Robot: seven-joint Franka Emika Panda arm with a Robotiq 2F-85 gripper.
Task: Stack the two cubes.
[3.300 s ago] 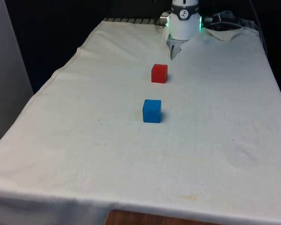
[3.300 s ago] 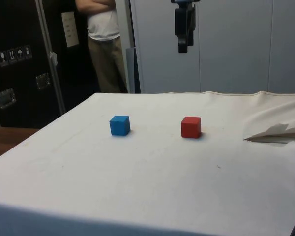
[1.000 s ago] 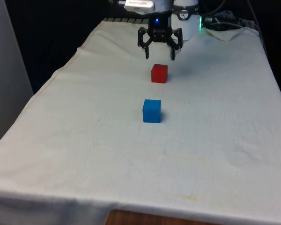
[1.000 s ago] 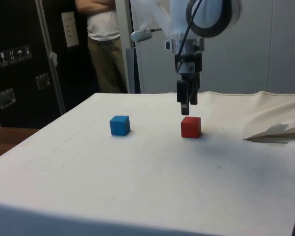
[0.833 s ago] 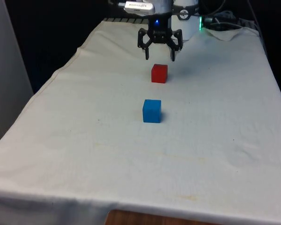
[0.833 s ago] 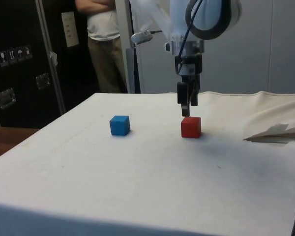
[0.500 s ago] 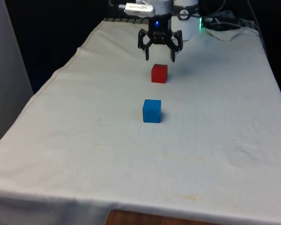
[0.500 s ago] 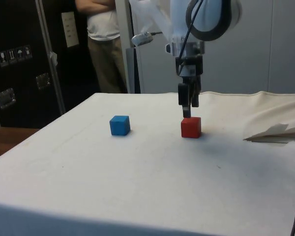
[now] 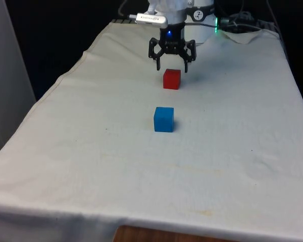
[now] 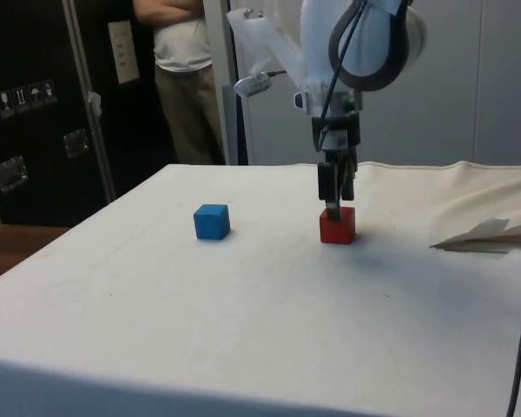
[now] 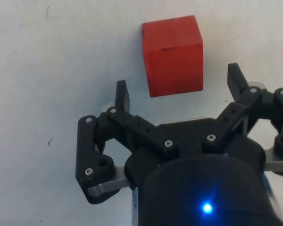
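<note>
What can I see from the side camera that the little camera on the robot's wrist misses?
The side view alone takes in the blue cube and a person standing behind the table. The wrist view alone looks straight down between the spread fingers, with a finger either side of the cube. Both show the red cube on the white cloth beneath the open end effector.

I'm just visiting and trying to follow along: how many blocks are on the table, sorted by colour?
Red cube: 1, under the open end effector
Blue cube: 1, standing apart on the white cloth
Total: 2 cubes
</note>
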